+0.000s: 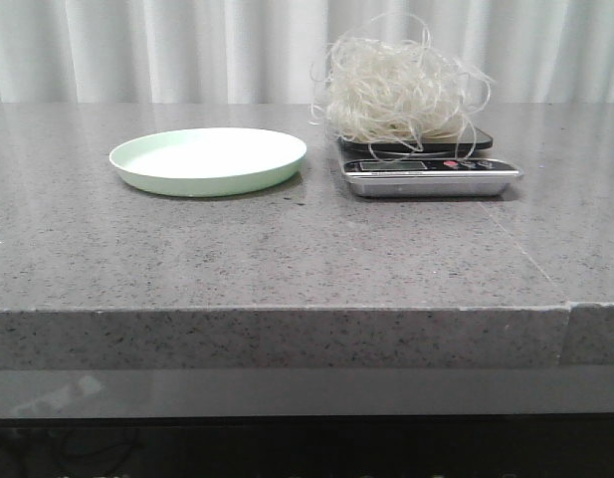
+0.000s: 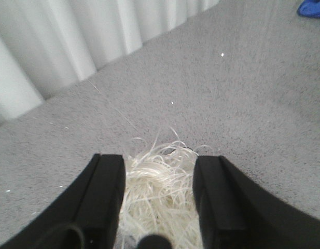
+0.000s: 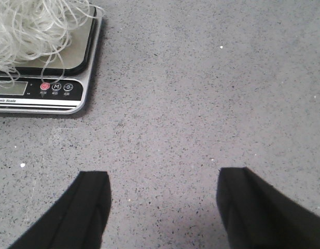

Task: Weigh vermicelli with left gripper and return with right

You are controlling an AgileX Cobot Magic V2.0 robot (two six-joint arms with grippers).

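The vermicelli (image 1: 401,90), a fluffy whitish tangle, sits on the black platform of a silver kitchen scale (image 1: 431,177) at the back right. The pale green plate (image 1: 207,159) to its left holds nothing. Neither gripper shows in the front view. In the left wrist view the left gripper (image 2: 158,158) has its black fingers apart, with vermicelli strands (image 2: 157,197) filling the gap between them. The right gripper (image 3: 162,176) is open and empty over bare table, to the right of the scale (image 3: 45,93) and the vermicelli (image 3: 30,26).
The grey speckled table (image 1: 287,249) ends in a front edge with a seam at the right. White curtains (image 1: 187,50) hang behind the table. A blue thing (image 2: 312,8) lies at the edge of the left wrist view.
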